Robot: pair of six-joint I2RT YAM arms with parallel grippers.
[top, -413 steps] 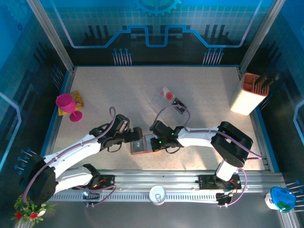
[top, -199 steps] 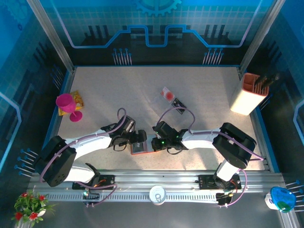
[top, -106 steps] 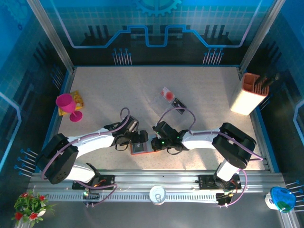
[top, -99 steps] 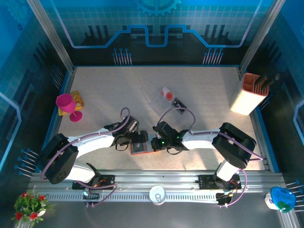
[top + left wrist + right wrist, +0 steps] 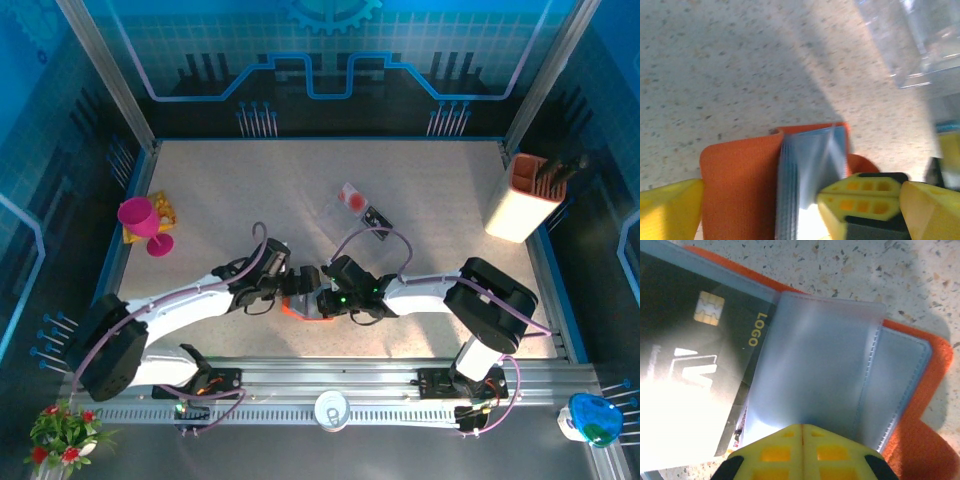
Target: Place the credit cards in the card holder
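The orange card holder (image 5: 299, 309) lies open near the table's front, between both grippers. In the left wrist view its orange cover (image 5: 740, 185) stands beside a stack of blue-grey sleeves (image 5: 805, 165). My left gripper (image 5: 802, 217) is open, one finger on each side of the holder. My right gripper (image 5: 802, 432) is shut on a clear sleeve (image 5: 815, 365). A black credit card (image 5: 695, 350) with a chip sits in the sleeves to the left. Farther back lie a white card with a red blob (image 5: 351, 196) and a black card (image 5: 377, 220).
A clear plastic tray (image 5: 340, 212) lies under the loose cards. A pink goblet (image 5: 140, 220) and a yellow item (image 5: 163, 208) stand at the left edge. An orange-and-white utensil holder (image 5: 525, 200) stands at the right. A can (image 5: 331, 408) rests on the front rail.
The holder lay flat and open with its grey inside up; now its orange cover is raised and the grippers are closer together. The left gripper has shifted right over it.
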